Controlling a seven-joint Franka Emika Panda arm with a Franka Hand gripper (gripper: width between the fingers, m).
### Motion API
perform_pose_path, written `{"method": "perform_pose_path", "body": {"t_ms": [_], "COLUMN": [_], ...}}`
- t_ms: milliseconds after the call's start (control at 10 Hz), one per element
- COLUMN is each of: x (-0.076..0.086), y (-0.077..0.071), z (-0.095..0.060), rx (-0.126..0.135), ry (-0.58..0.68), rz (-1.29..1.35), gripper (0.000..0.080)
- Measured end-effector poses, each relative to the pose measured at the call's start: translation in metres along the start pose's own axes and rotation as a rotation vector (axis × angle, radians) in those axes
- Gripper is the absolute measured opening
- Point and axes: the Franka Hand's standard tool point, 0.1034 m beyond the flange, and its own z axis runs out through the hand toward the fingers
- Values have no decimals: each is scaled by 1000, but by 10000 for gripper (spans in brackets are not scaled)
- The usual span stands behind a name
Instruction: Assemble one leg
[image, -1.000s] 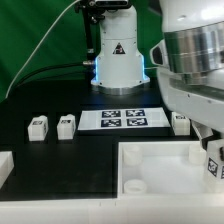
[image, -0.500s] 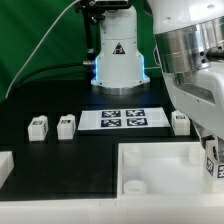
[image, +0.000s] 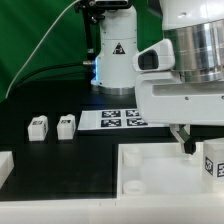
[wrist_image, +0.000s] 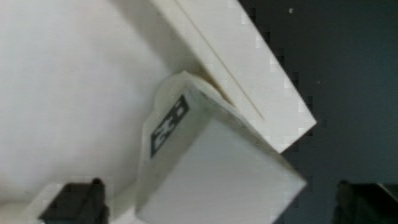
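One leg (image: 213, 166), a small white block with a tag, stands in the white tray (image: 150, 165) at the exterior view's right edge. In the wrist view this leg (wrist_image: 222, 165) stands upright against the tray wall (wrist_image: 240, 55), tag face showing. My gripper (image: 188, 142) hovers just above and to the left of it, open and empty. In the wrist view the gripper (wrist_image: 219, 205) has its dark fingertips (wrist_image: 75, 200) standing wide on either side of the leg, apart from it. Two more legs (image: 38, 127) (image: 66, 125) stand on the black table at the left.
The marker board (image: 118, 118) lies behind the tray, partly hidden by my arm. The robot base with a lit ring (image: 117, 60) stands at the back. A white part (image: 5, 165) sits at the left edge. Green cloth backs the scene.
My arm has swung toward the exterior view's left, so the hand and fingers now show. It now hides the leg by the marker board's right end. The leg in the tray has stayed put.
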Motion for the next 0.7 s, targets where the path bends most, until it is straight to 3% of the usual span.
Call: {"method": "perform_pose_path", "body": {"t_ms": [300, 600, 700], "x": [-1, 0, 0], "y": [4, 5, 5], "z": [5, 6, 6], "rx": [-29, -26, -25], "ry": [10, 12, 13], "rz": [-441, -462, -414], "gripper": [649, 643, 523]}}
